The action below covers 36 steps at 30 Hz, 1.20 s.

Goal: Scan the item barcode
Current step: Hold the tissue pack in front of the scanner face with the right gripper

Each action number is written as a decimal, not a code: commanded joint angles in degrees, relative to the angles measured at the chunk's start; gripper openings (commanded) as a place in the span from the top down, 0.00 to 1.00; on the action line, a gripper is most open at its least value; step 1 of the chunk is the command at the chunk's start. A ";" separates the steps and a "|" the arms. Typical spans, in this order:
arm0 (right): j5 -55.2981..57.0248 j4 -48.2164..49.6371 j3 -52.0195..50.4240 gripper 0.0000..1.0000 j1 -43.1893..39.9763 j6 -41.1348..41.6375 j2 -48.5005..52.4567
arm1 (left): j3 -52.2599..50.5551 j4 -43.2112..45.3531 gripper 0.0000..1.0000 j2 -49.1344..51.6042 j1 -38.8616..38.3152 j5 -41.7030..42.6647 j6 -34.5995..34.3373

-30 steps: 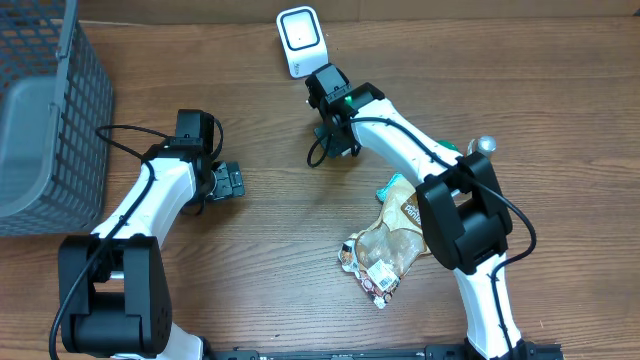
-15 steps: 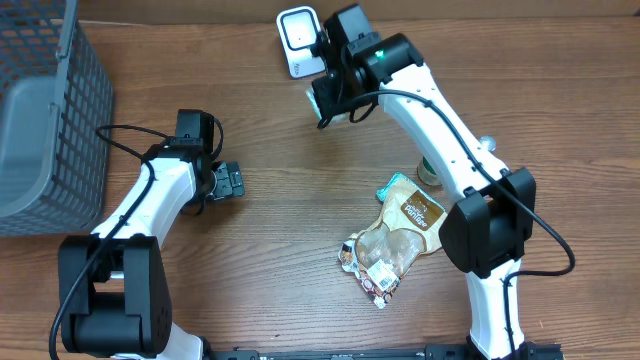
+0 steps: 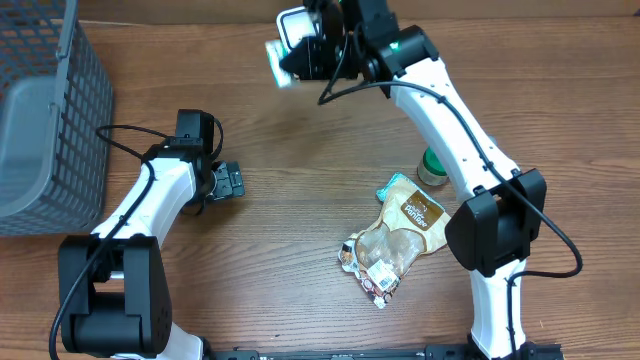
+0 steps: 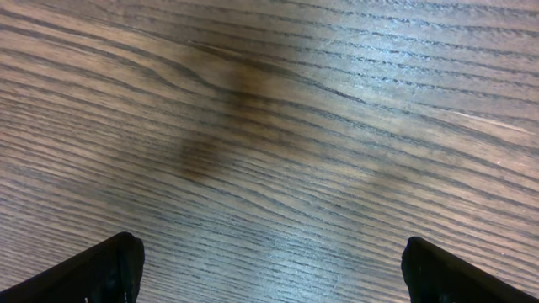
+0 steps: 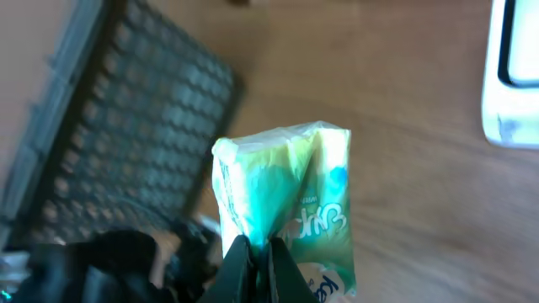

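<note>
The right wrist view alone showed the grasp. The right gripper (image 5: pixel 255 252) was clenched on the lower edge of the packet (image 5: pixel 286 210), a soft, crinkled green-and-white film pack held upright. Behind it, blurred, stood the dark mesh basket (image 5: pixel 143 109) and, at the right edge, the smooth white scanner (image 5: pixel 512 76).

The left wrist view showed only the left gripper (image 4: pixel 269 269), its jaws released and spread wide with nothing between them, over the grained wooden bench (image 4: pixel 269 109).

Only the overhead view gave the layout. Crumpled glossy snack pouches (image 3: pixel 398 235) lay nearest the front, with a round green-lidded container (image 3: pixel 435 168) beyond them. The packet was held just beside the scanner at the far edge.
</note>
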 commanded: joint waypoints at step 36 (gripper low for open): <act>12.83 46.10 2.56 0.96 -4.92 24.33 23.91 | 0.74 -0.02 0.00 -0.37 -0.13 -0.72 1.05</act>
